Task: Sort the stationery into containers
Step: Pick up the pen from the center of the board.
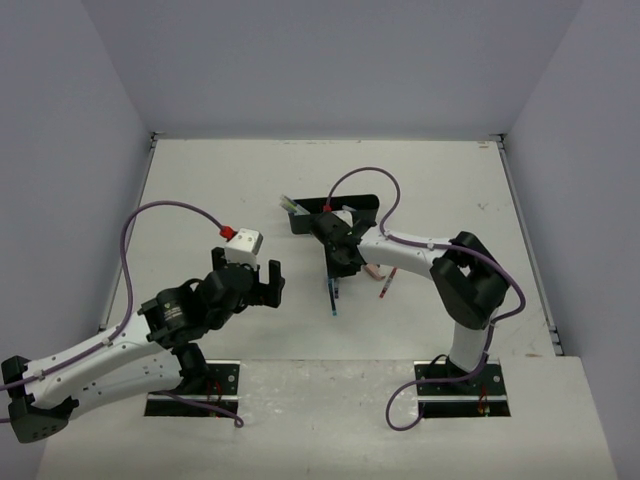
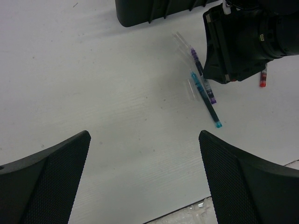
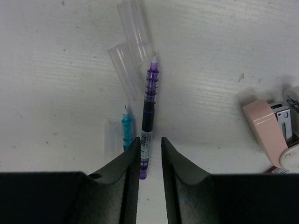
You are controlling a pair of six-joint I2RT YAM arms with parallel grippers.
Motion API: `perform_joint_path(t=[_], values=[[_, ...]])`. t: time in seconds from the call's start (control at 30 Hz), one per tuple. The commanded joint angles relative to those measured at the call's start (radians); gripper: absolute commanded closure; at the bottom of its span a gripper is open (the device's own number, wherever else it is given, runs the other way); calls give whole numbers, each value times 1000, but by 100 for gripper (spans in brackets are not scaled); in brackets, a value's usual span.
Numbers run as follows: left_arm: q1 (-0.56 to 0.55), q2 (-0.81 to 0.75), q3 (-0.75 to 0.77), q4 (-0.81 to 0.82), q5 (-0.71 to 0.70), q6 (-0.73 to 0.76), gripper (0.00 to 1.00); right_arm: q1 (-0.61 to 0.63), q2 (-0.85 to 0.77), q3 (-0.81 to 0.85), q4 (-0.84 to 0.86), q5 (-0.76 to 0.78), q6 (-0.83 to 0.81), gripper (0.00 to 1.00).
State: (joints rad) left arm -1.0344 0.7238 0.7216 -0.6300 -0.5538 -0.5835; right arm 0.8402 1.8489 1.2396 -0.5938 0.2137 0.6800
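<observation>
From above, we see the long black plastic tray [image 1: 368, 207] just behind the right end effector [image 1: 337, 272]. Left wrist: our left end effector [image 2: 144, 137] gapes, released. Right wrist: close-set jaws straddle a slim purple pen [image 3: 148, 102] lying on the white worktop [image 3: 224, 70]; clamped or not, we cannot tell.

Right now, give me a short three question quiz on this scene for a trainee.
1. True or false: the left hand is wide open and empty.
2. Which pen lies between the fingers of the right hand? A red pen, B purple pen, C yellow pen.
3. Fill in: in the right wrist view, the teal pen lies to the purple pen's ____.
Key: 1 true; 2 B; 3 left.
</observation>
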Motion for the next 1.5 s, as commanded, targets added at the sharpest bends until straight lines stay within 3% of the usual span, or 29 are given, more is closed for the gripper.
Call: perform_joint_path(t=[0.0,0.23,0.33,0.6,0.7,0.8,1.03,1.2,1.27,1.33,1.47], values=[[-1,-10,-7,38,5,15,0,-13,29,26,29,-18,-2,76],[-1,-13,-6,39,-1,12,0,-43,28,-19,39,-6,3,83],[0,-10,-6,33,-27,-62,0,-51,27,-48,51,-6,3,88],[0,26,-28,50,-43,-183,0,-64,28,-111,75,-30,-7,87],[0,63,-19,77,-43,-217,0,-65,17,-117,48,-9,-16,99],[0,103,-27,138,-26,-238,0,-66,-40,-136,42,-1,-19,100],[2,303,-36,297,37,-237,1,-65,-377,-222,15,28,-16,100],[2,510,65,317,28,-242,15,-64,-566,-300,-21,59,-5,100],[2,611,107,310,23,-242,34,-64,-633,-339,-17,62,-1,100],[3,668,135,315,16,-239,46,-64,-673,-371,-12,58,3,100],[20,771,200,326,36,-233,50,-66,-718,-408,6,37,-5,100]])
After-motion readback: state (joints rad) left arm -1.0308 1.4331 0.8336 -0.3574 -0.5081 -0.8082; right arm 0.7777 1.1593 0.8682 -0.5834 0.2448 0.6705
